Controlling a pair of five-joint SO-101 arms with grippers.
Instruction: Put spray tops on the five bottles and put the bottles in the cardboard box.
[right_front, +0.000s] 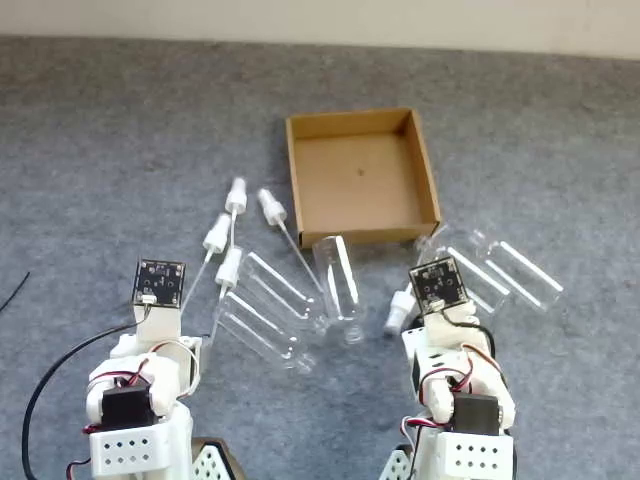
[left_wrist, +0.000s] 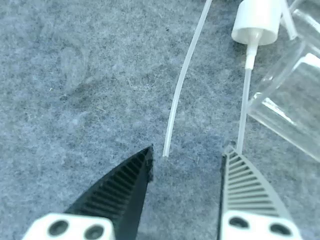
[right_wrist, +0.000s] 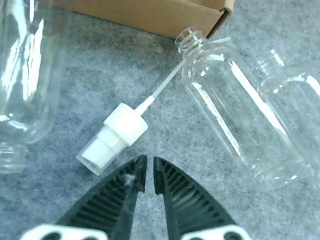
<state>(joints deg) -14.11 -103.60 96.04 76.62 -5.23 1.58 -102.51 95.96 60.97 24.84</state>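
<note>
the left arm and the right arm sit side by side, both stretched forward from their bases (each with its wrist camera board facing up). the left gripper has its jaws spread wide, one finger black and the other white. the right gripper has its two black fingers drawn together, with only a thin slit between the tips.
</note>
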